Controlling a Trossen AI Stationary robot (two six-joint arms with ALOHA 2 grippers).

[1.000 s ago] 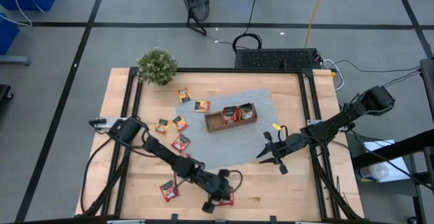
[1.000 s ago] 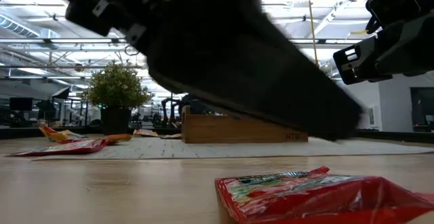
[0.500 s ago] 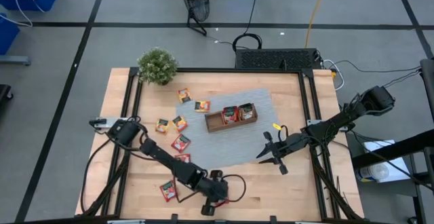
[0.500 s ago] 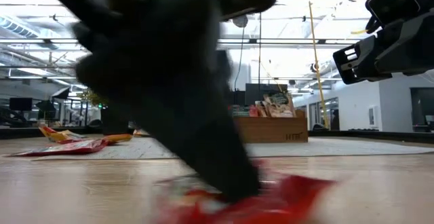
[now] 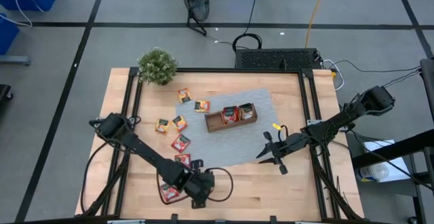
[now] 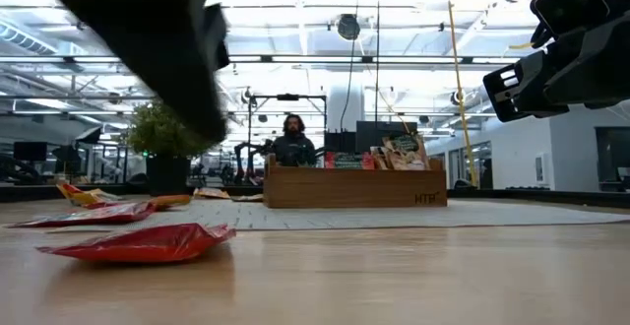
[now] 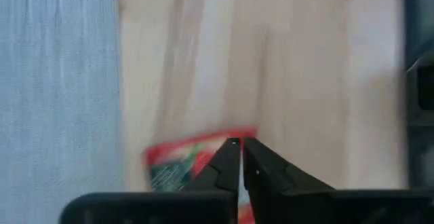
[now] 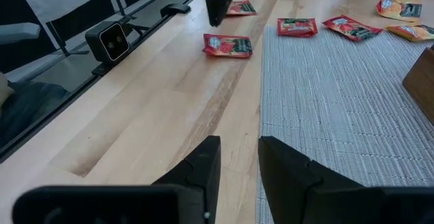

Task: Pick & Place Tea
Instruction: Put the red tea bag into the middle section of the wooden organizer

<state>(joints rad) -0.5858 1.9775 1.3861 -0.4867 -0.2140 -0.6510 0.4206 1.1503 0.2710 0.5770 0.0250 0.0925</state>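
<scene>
High view: the left tool [image 5: 198, 195] hangs over the worktop [image 5: 305, 190] near its front edge, just beside a red sachet [image 5: 169, 191]; other sachets [image 5: 180, 142] lie loose on the grey mat [image 5: 224, 146] and bare wood, and several stand in the tray [image 5: 230, 123], evidently the drop point. The right tool [image 5: 271, 154] waits at the mat's right edge, well apart. Low view: a red sachet [image 6: 138, 243] lies flat on the wood, free of any tool, with open room toward the tray [image 6: 354, 187]. Left wrist view: the fingers [image 7: 227, 163] are pressed together, tips above a red sachet [image 7: 183, 159], pinching nothing. Right wrist view: the right tool [image 8: 237, 157] stands partly spread and empty; 2 sachets [image 8: 228, 45] lie ahead on bare wood, clear of the side rail.
</scene>
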